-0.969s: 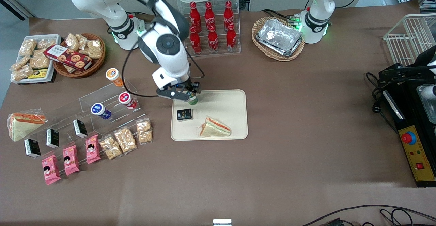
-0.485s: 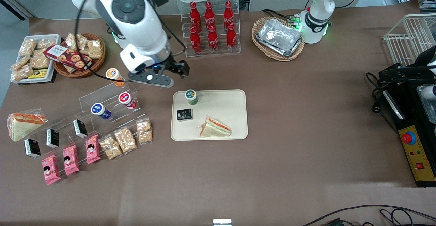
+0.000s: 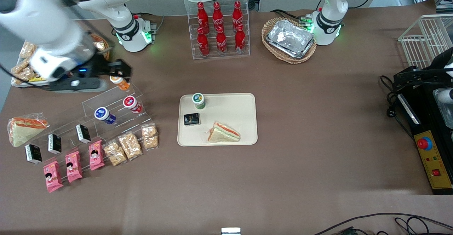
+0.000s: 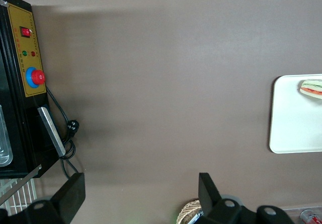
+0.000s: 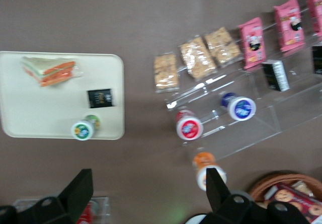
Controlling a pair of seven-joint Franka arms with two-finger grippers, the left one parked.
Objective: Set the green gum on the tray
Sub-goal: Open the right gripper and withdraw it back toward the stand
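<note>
The green gum (image 3: 198,100), a small green bottle with a white lid, stands upright on the cream tray (image 3: 237,105) at a corner, beside a black packet (image 3: 191,119). It also shows in the right wrist view (image 5: 82,130), standing on the tray (image 5: 30,108). My right gripper (image 3: 113,75) is open and empty. It hangs high above the table near the orange bottle (image 3: 118,80), well away from the tray toward the working arm's end. In the right wrist view the gripper (image 5: 148,179) has its fingers wide apart with nothing between them.
A sandwich (image 3: 223,132) lies on the tray. A clear stepped rack holds the orange, red (image 3: 131,103) and blue (image 3: 102,114) bottles, with snack packs in front. A cola rack (image 3: 219,26), a wicker basket of foil trays (image 3: 289,38) and a cookie basket (image 3: 101,47) stand farther from the camera.
The gripper was open near the green gum over the tray. It has risen and swung away toward the working arm's end. The gum stays standing on the tray.
</note>
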